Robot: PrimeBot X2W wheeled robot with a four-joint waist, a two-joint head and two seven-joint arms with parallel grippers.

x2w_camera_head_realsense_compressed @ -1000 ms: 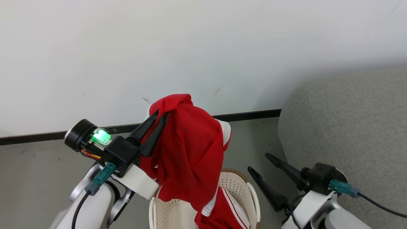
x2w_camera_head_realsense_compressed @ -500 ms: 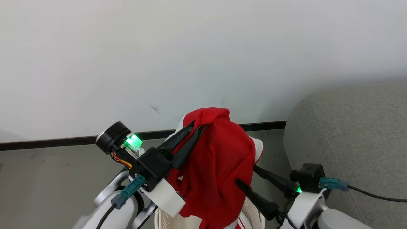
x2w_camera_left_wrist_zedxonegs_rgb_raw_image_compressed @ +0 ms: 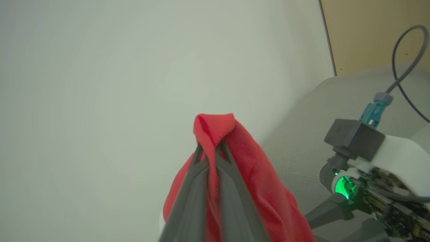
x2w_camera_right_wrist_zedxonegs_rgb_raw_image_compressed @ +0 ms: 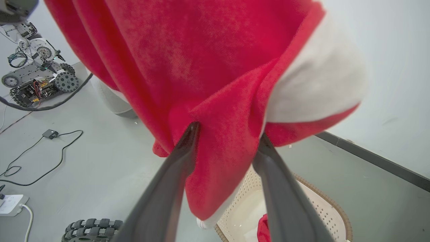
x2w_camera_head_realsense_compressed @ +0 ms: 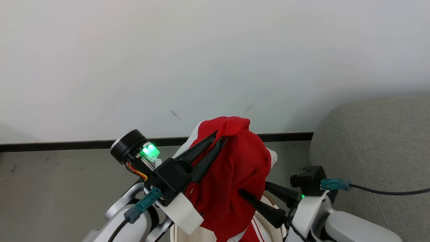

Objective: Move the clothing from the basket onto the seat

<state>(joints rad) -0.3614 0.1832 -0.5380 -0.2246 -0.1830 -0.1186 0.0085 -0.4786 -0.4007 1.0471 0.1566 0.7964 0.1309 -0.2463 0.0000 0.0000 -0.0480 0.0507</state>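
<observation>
My left gripper (x2w_camera_head_realsense_compressed: 220, 137) is shut on the top of a red garment with white panels (x2w_camera_head_realsense_compressed: 235, 174) and holds it high above the basket (x2w_camera_head_realsense_compressed: 177, 234). The cloth hangs down over the basket. My right gripper (x2w_camera_head_realsense_compressed: 253, 189) is open, its fingers (x2w_camera_right_wrist_zedxonegs_rgb_raw_image_compressed: 193, 126) on either side of a low fold of the garment (x2w_camera_right_wrist_zedxonegs_rgb_raw_image_compressed: 208, 60). A second red piece with white stripes (x2w_camera_head_realsense_compressed: 252, 232) lies in the cream basket (x2w_camera_right_wrist_zedxonegs_rgb_raw_image_compressed: 322, 208). The grey seat (x2w_camera_head_realsense_compressed: 376, 141) stands to the right. In the left wrist view the closed fingers (x2w_camera_left_wrist_zedxonegs_rgb_raw_image_compressed: 210, 149) pinch the red cloth (x2w_camera_left_wrist_zedxonegs_rgb_raw_image_compressed: 242, 158).
A white wall with a black baseboard (x2w_camera_head_realsense_compressed: 67, 145) runs behind. On the grey floor in the right wrist view lie cables (x2w_camera_right_wrist_zedxonegs_rgb_raw_image_compressed: 43, 158), a power strip (x2w_camera_right_wrist_zedxonegs_rgb_raw_image_compressed: 10, 203) and another wheeled machine (x2w_camera_right_wrist_zedxonegs_rgb_raw_image_compressed: 33, 77). My own wheels (x2w_camera_right_wrist_zedxonegs_rgb_raw_image_compressed: 90, 228) show at the bottom.
The head camera has shifted. My right gripper has moved up and left to the hanging garment, and its fingers now straddle a fold. The left gripper still holds the garment up.
</observation>
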